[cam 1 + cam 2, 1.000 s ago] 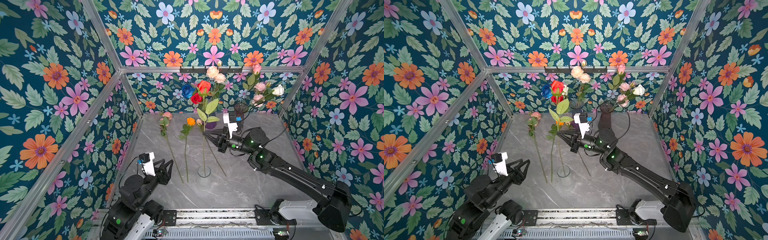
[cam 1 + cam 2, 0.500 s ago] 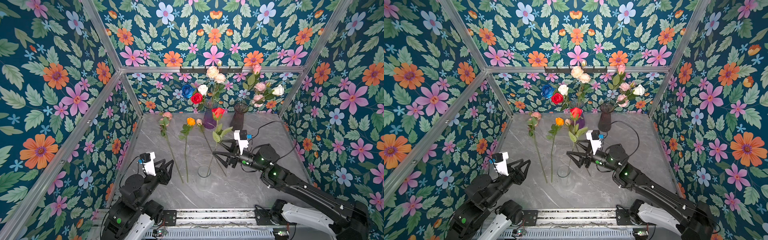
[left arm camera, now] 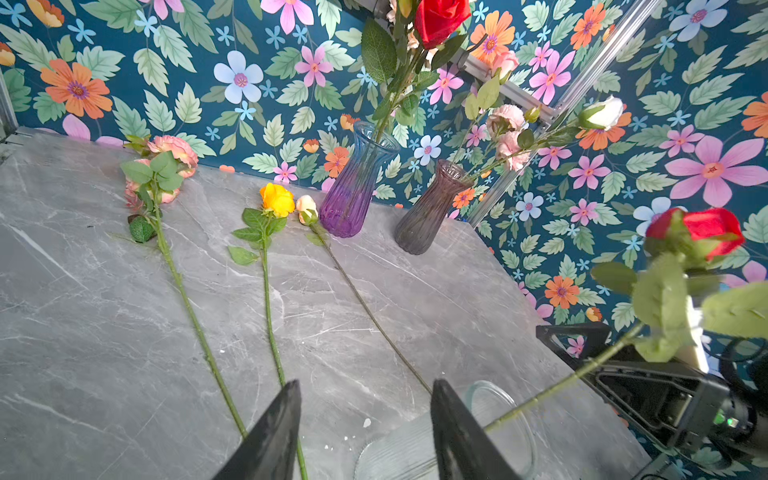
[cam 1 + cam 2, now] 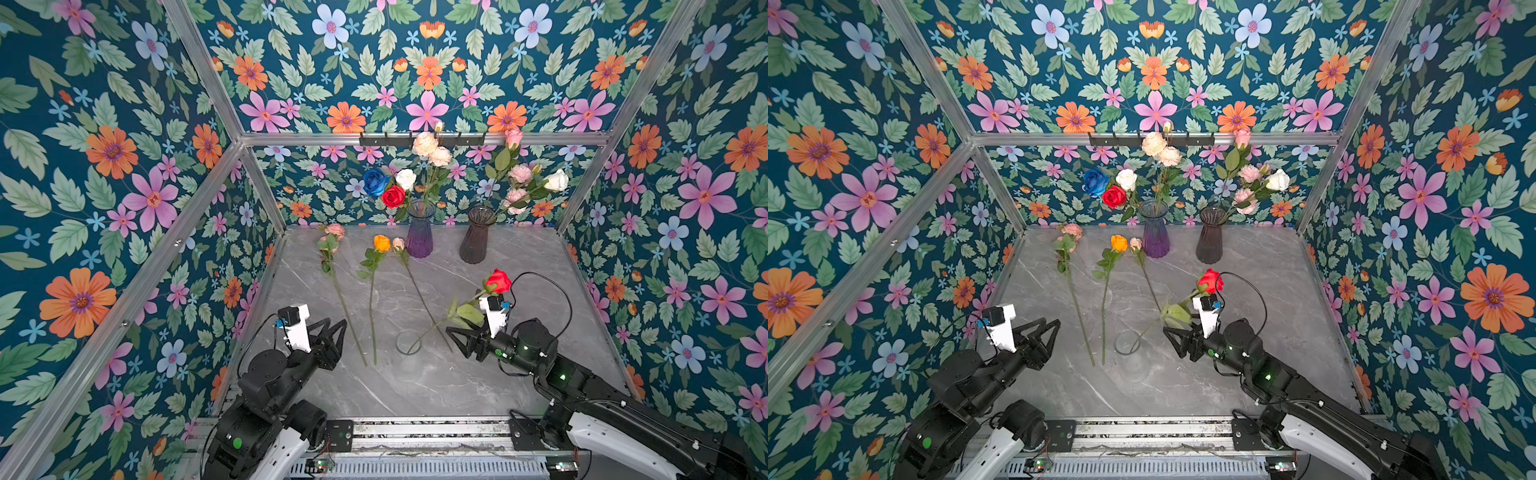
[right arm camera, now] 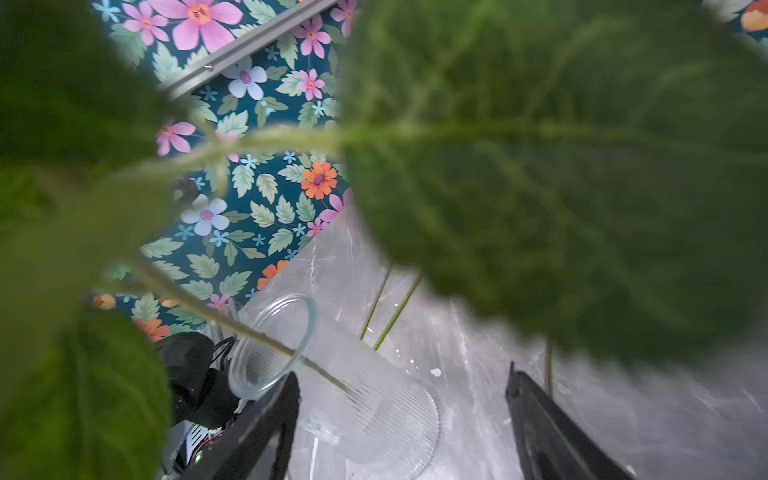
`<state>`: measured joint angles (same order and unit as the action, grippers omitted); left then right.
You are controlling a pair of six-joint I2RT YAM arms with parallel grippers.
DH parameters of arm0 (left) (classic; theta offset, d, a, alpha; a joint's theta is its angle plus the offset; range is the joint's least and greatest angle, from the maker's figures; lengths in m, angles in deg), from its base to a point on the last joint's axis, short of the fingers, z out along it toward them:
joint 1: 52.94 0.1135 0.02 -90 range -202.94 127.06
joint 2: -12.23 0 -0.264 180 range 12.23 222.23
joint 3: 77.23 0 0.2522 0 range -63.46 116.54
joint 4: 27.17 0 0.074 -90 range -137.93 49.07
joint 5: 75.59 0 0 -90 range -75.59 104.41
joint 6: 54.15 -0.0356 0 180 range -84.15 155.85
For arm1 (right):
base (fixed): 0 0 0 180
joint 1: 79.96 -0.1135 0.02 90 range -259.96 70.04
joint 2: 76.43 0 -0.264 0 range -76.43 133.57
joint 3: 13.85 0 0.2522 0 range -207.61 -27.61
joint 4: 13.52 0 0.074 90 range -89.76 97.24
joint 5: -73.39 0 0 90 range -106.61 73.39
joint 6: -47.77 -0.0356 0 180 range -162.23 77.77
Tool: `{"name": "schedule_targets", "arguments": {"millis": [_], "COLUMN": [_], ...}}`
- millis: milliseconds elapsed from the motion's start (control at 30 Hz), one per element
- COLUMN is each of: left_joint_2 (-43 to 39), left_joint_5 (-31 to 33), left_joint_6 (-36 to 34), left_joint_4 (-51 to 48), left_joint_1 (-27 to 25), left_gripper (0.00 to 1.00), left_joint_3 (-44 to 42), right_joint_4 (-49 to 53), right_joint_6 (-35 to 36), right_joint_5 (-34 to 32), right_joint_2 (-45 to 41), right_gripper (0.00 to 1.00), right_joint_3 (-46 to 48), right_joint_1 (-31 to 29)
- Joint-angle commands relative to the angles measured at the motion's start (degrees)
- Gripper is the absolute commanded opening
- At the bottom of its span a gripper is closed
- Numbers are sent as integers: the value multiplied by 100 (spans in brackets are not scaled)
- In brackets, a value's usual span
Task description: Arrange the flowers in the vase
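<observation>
Glass vase (image 4: pixel 409 354) barely shows against marble table (image 4: pixel 519 253).

No text, label, brand, number or sign can be read in any of the views.

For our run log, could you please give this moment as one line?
red rose: stem in clear vase | right gripper: fingers open | left gripper: fingers open | three flowers on table
</observation>
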<state>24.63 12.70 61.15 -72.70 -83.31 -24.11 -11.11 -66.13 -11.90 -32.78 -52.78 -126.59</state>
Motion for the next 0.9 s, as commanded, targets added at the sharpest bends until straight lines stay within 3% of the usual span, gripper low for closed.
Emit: {"name": "schedule_targets", "arguments": {"millis": [0,133,200,300,500,633,733,867], "left_joint_2": [106,-9,-119,-93,144,11,-53,-45], "left_joint_5": [-83,-93,-7,-32,-222,-165,-133,-137], "left_joint_6": [-60,-53,-30,-50,-104,-78,-60,-52], "left_joint_4": [101,88,107,145,136,136,127,110], "left_joint_1": [40,45,43,57,117,120,124,123], "left_gripper": [53,53,53,53,53,53,53,53], "left_joint_3": [8,0,-22,-35,-7,-26,-33,-24], "right_joint_4": [406,-146,45,688,1059,1849,1719,2191], "right_joint_6": [-407,-1343,-1474,-1273,-1185,-855,-929,-791], "right_joint_5": [-1056,-814,-573,-168,1368,2204,3020,3008], "right_joint_2": [309,786,1138,1984,3626,4984,5861,6493], "right_gripper": [72,70,70,71,72,76,76,76], "right_joint_3": [60,464,241,-574,-2092,-3462,-4085,-4819], "right_joint_1": [61,691,972,1260,1801,1851,1860,1838]}}
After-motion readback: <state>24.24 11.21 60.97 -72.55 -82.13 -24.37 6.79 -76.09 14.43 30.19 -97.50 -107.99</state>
